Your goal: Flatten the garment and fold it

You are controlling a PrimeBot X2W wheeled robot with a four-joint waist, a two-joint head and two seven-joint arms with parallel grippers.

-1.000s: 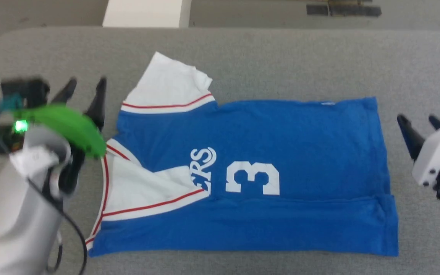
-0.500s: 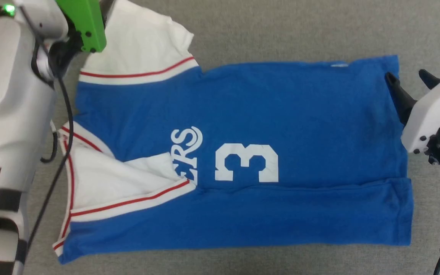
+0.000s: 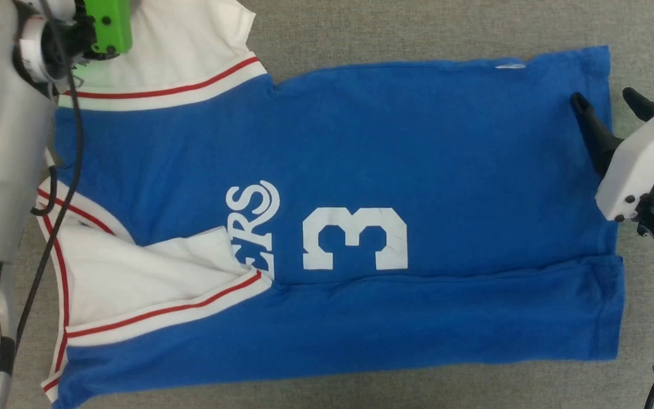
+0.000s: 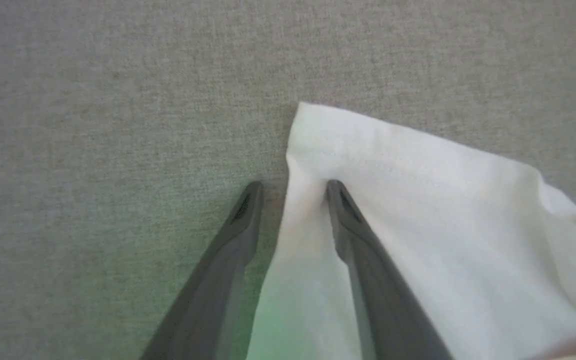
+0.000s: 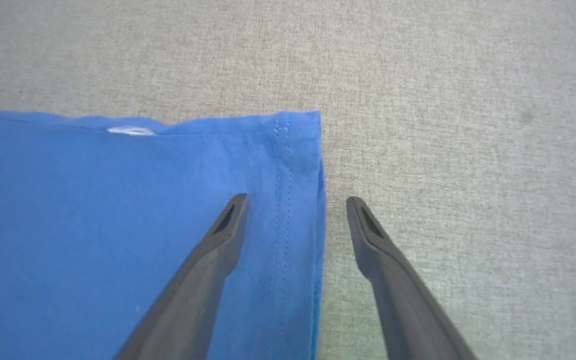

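The shirt (image 3: 446,142) lay spread on the table (image 3: 418,23). Left end effector (image 4: 292,185) stood parted astride its white sleeve (image 4: 418,210), apparently not clamped; right end effector (image 5: 297,199) gaped over the hem (image 5: 280,165).

Garment (image 3: 361,170): royal-blue T-shirt, white sleeves, red-and-white striped trim at seams. Lies flat on grey cloth surface (image 3: 418,23), sideways in head view, neck end at left, hem (image 3: 613,187) at right. White number 3 (image 3: 355,238) and letters "ERS" (image 3: 250,221) face up. Far sleeve (image 3: 191,45) spread outward. Near sleeve (image 3: 145,278) folded inward over chest, covering start of lettering. Near side folded over body as long blue strip (image 3: 418,318). Far hem corner (image 5: 298,150) flat, double-stitched.
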